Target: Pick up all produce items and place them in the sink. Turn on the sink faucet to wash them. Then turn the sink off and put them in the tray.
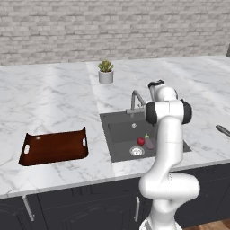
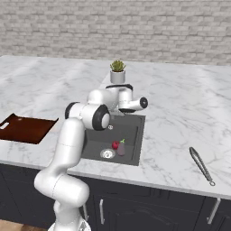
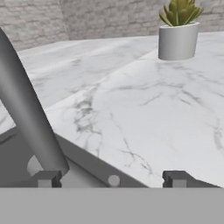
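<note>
A marble counter (image 1: 54, 103) holds a dark sink (image 1: 119, 130). A red fruit (image 1: 140, 141) and a purple vegetable (image 1: 148, 143) lie touching on the basin floor near its front edge, beside the drain. The gripper (image 3: 111, 178) hovers at the sink's back edge by the faucet (image 3: 26, 109), jaws wide apart, holding nothing. A wooden tray (image 1: 54, 147) sits near the counter's front left. A potted succulent (image 1: 106, 72) stands behind the sink.

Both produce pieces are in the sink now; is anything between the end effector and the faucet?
Nothing visible. In the hand view the faucet rises just beside the end effector, whose fingertips stand apart with only the sink rim and bare counter between them. The potted plant sits well behind.
</note>
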